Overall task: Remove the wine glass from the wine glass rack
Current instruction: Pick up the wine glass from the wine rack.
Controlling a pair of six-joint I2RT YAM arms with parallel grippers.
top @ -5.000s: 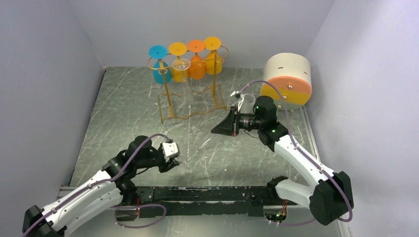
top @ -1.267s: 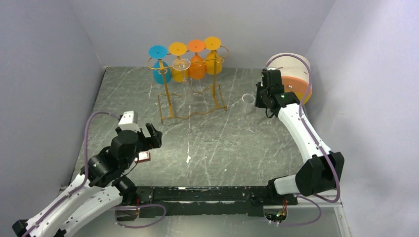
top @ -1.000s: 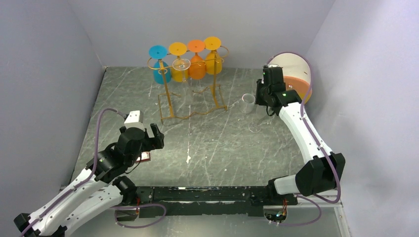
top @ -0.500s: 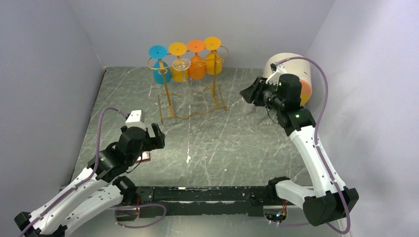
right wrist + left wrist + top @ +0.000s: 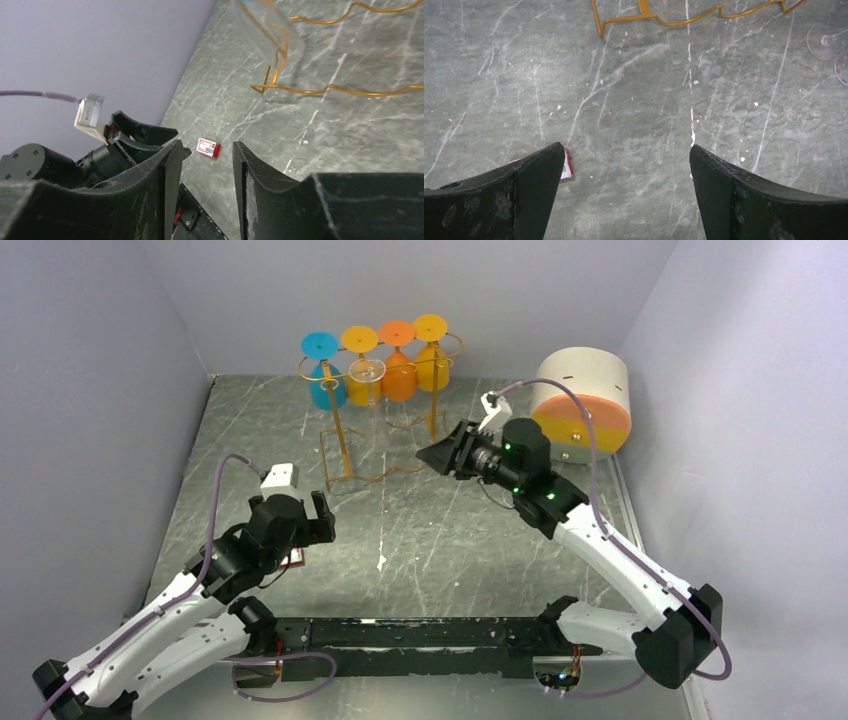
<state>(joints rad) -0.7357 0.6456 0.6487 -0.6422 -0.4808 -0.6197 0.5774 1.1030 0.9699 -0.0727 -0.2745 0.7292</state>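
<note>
Wine glass (image 5: 367, 370) is clear and on the wine glass rack (image 5: 341, 440). It hangs upside down from the top loops toward the left end, just in front of the left yellow glass. 4 tinted glasses (image 5: 399, 375) (blue, yellow, orange, yellow) hang along the same top bars. The rack stands at the back of the grey marbled table (image 5: 450, 540).

Right gripper (image 5: 425, 453) is raised above the table just right of the rack, with its fingers aimed left toward it and not touching the wire. In the right wrist view its jaws are parted by a narrow gap with nothing between them. The rack's base wire and the clear bowl show at top right.

Left gripper (image 5: 300, 530) is at front-left, well apart from the rack and angled down at the table. Its jaws are spread wide and empty.

Red card (image 5: 209, 148) lies flat on the table just beside the left gripper's left finger. A 2nd clear glass (image 5: 824, 42) is cropped at the right edge of the left wrist view, showing only a foot and stem. Cannot tell how it lies.

White, orange and yellow drum (image 5: 583, 400) sits at back-right.
</note>
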